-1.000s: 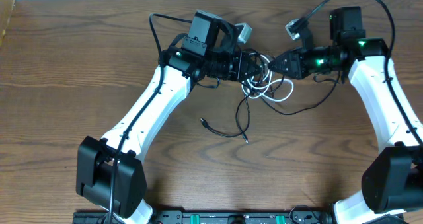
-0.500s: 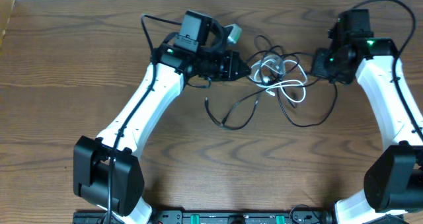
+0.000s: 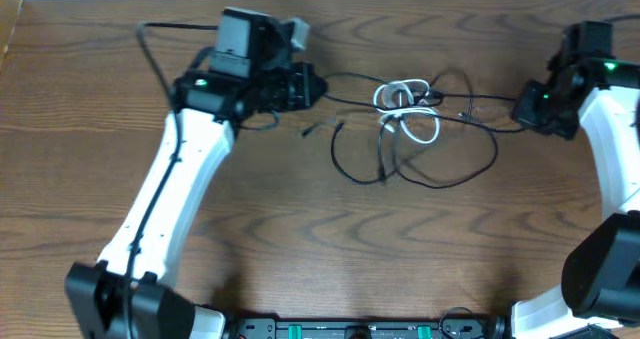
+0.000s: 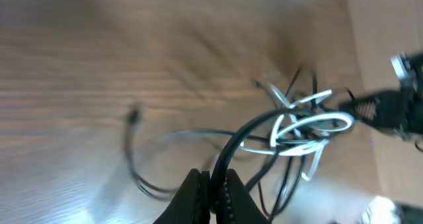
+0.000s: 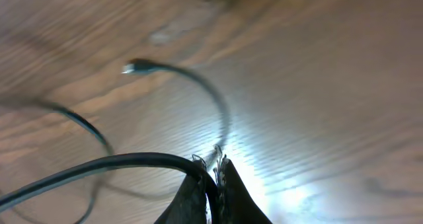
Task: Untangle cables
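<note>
Brown wood-grain surface (image 3: 300, 259), bare apart from the cables (image 3: 418, 97), which lie bunched at about 1 o'clock from its centre. A second ago both arms were nose to nose over that bunch. Now they have drawn well apart: the left arm (image 3: 170, 199) has swung out to 10 o'clock and the right arm (image 3: 610, 149) to 3 o'clock.

Both wrist views show the left jaws and the right jaws pressed fully together, each pinching a black cable (image 3: 350, 79). I cannot tell whether it is the same one. The black strands now run out from the knot towards either side, and the heap has opened into wider loops, so the pull looks to be loosening things.

What holds it up, I'd say, is the white cable (image 3: 427, 135): its loops sit in the middle with black strands threaded through them. One plug end (image 3: 308, 131) lies loose at 9 o'clock of the knot, and a slack black loop sags towards 6 o'clock. The left arm's own thick lead (image 3: 160, 39) arcs clear at 11 o'clock.
</note>
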